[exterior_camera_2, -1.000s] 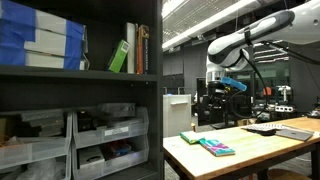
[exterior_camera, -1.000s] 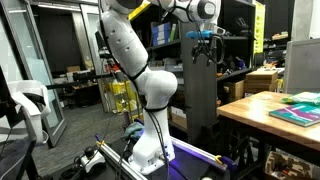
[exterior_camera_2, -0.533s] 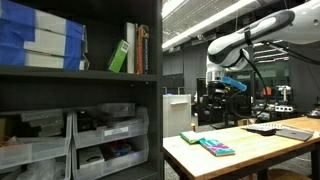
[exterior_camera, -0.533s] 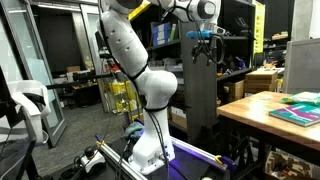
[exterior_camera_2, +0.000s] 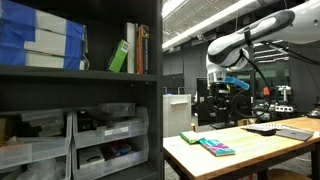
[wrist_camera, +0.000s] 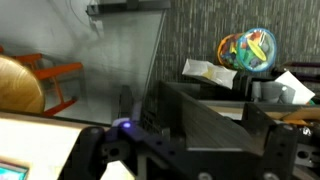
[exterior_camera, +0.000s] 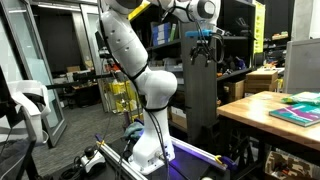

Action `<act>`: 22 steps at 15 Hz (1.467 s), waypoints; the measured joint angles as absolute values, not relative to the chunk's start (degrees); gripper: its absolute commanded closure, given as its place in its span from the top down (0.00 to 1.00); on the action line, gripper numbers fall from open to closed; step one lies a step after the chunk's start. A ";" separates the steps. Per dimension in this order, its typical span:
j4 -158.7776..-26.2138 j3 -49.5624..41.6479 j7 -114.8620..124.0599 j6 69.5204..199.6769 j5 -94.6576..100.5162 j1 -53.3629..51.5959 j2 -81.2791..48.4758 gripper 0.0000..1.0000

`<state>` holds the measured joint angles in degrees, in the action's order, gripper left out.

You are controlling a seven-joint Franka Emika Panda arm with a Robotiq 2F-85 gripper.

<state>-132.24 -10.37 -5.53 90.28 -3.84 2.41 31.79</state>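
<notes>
Shelf unit [exterior_camera_2: 153, 120] fills the near side in an exterior view, with bins and books on its boards. White arm [exterior_camera: 135, 50] rises from its base and bends over, wrist held high. Desk [exterior_camera_2: 255, 160] stands beside it and carries a teal-and-pink book stack [exterior_camera_2: 217, 147]. Tall dark cabinet [exterior_camera: 203, 100] stands between arm base and desk. Jaws spread wide, empty, pointing down, beside the cabinet, below its top. Can't tell the gap, but no contact seen. Well apart from the book stack. In the wrist view both fingers sit at the bottom edge, and a clear canister of multicoloured items [wrist_camera: 248, 50] lies beyond them on the floor.
</notes>
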 measured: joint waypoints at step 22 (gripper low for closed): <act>-128.85 -3.09 -14.92 63.05 2.15 -3.10 38.50 1.00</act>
